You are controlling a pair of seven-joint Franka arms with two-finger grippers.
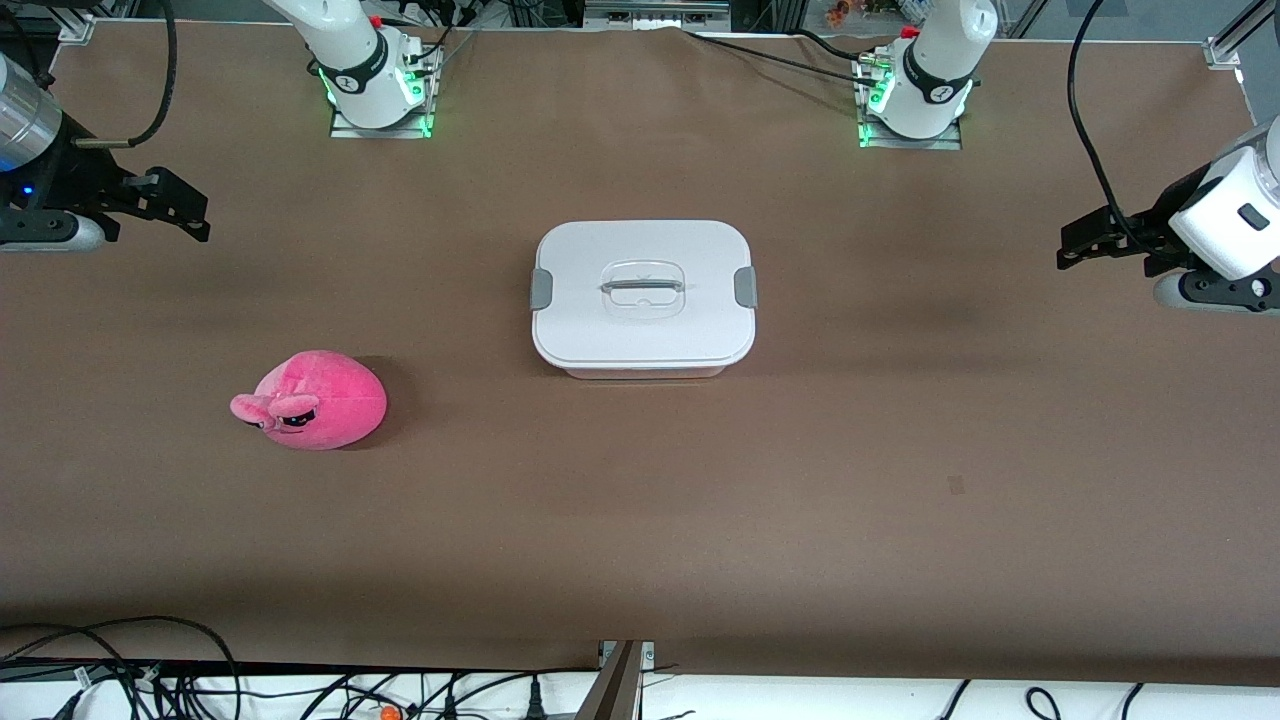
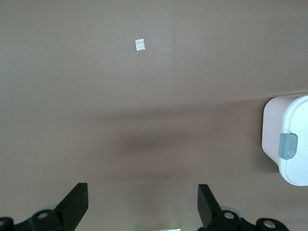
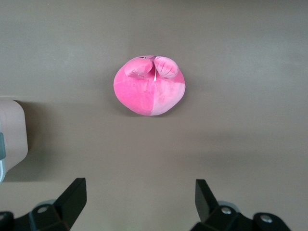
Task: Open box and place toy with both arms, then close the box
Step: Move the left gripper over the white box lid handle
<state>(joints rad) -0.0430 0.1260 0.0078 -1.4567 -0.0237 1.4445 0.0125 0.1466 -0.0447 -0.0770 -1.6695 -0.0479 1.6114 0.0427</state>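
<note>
We see a broad table (image 1: 640,520) covered in matte brown cloth, filling almost the whole front view. Soft, even light falls from above and leaves faint blurred shadows across the middle of the frame. A small pale scrap (image 1: 956,485) lies on the cloth at lower right. Along the bottom edge runs a white floor strip (image 1: 800,698) with tangled black cables (image 1: 120,670) at lower left. At bottom centre we see a metal frame bar (image 1: 620,680). Aluminium rails (image 1: 1225,45) show in the upper corners.
</note>
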